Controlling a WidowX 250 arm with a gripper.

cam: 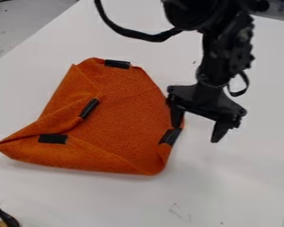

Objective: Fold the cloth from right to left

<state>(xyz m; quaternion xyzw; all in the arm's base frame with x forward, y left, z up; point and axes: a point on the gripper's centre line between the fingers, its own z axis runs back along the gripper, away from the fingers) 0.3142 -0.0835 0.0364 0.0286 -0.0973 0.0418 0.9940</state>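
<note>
The gripper (pixel 196 128) hangs over the right side of the orange cloth (pixel 129 119), its fingers spread wide. One finger (pixel 177 116) overlaps the cloth's right edge, just above a black strip (pixel 170 136) there; whether it touches the fabric I cannot tell. The other finger (pixel 219 131) is off the cloth, over the white surface. The cloth lies with several folded-over parts, a pointed corner at the lower left and black strips at its top, left-middle and lower left. No cloth is held between the fingers.
A white table (pixel 239 177) extends around the cloth. At the bottom left corner lies part of a black and yellow object (pixel 4 217). The table's left edge runs diagonally across the upper left, and a black cable (pixel 132 33) loops from the arm above the cloth.
</note>
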